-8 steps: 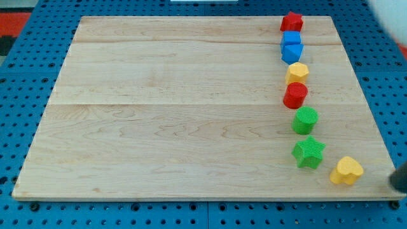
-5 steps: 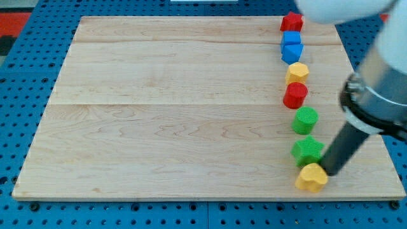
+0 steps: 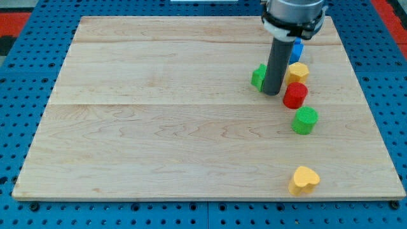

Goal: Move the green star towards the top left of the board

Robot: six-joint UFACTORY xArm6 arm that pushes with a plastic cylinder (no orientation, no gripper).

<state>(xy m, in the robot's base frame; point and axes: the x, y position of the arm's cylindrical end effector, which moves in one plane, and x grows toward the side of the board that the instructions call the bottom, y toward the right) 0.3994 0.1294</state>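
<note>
The green star (image 3: 258, 76) lies right of the board's middle, in the upper half, partly hidden behind the rod. My tip (image 3: 272, 93) rests on the board touching the star's right side. To the tip's right stand a yellow hexagon block (image 3: 297, 71) and a red round block (image 3: 295, 95). The wooden board (image 3: 159, 114) fills most of the view.
A green round block (image 3: 305, 120) sits below the red one. A yellow heart (image 3: 304, 180) lies near the board's bottom edge at the right. A blue block (image 3: 297, 49) shows partly behind the arm near the top right. Blue pegboard surrounds the board.
The rod swept from the bottom right up and left. The green star moved with it from beside the bottom right to right of centre. The yellow heart was nudged left.
</note>
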